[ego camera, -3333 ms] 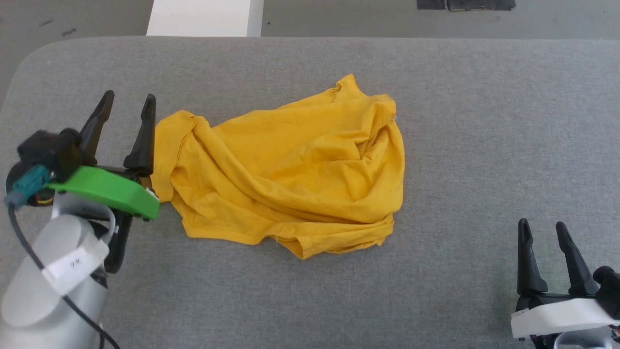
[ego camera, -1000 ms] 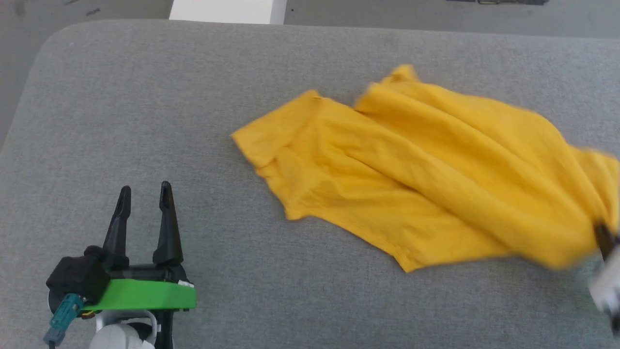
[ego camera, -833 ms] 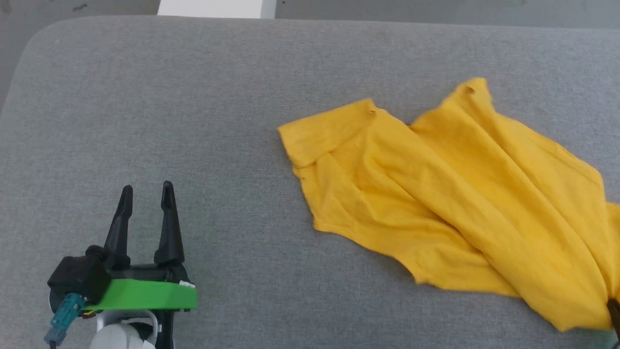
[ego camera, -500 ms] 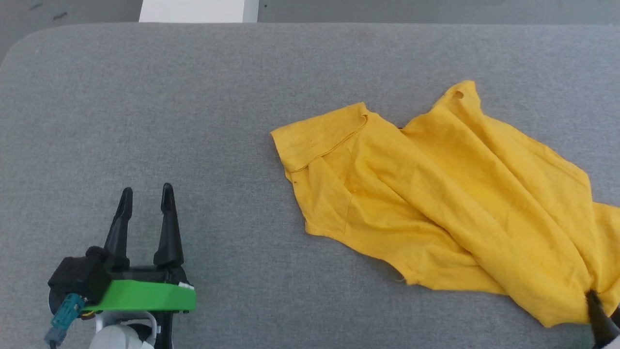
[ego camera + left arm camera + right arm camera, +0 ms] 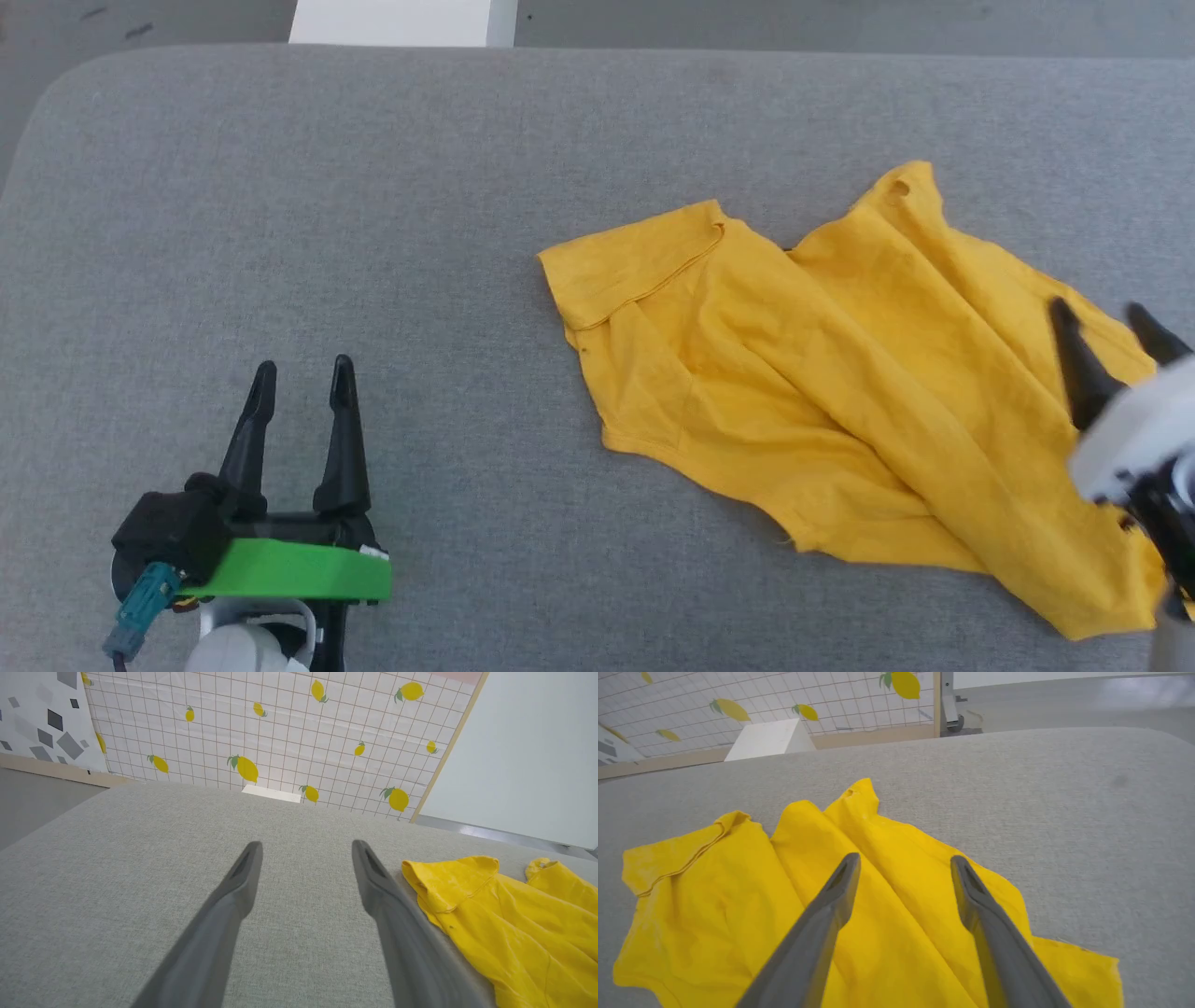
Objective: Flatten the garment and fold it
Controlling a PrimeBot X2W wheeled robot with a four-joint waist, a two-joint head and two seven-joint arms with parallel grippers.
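Right gripper hangs with fingers spread over the right side of the garment, which lies rumpled on the right half of the grey table; half a second ago it was low at the cloth's near-right corner, now it's up and empty. Left gripper, fingers spread too, sits well apart to the left; beyond the far edge stand a white box and a lemon-print wall.

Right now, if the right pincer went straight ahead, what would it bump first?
Most likely the yellow T-shirt: the open right pincer points across its folds. Its height above the cloth is unclear, so it could skim onto the grey table.
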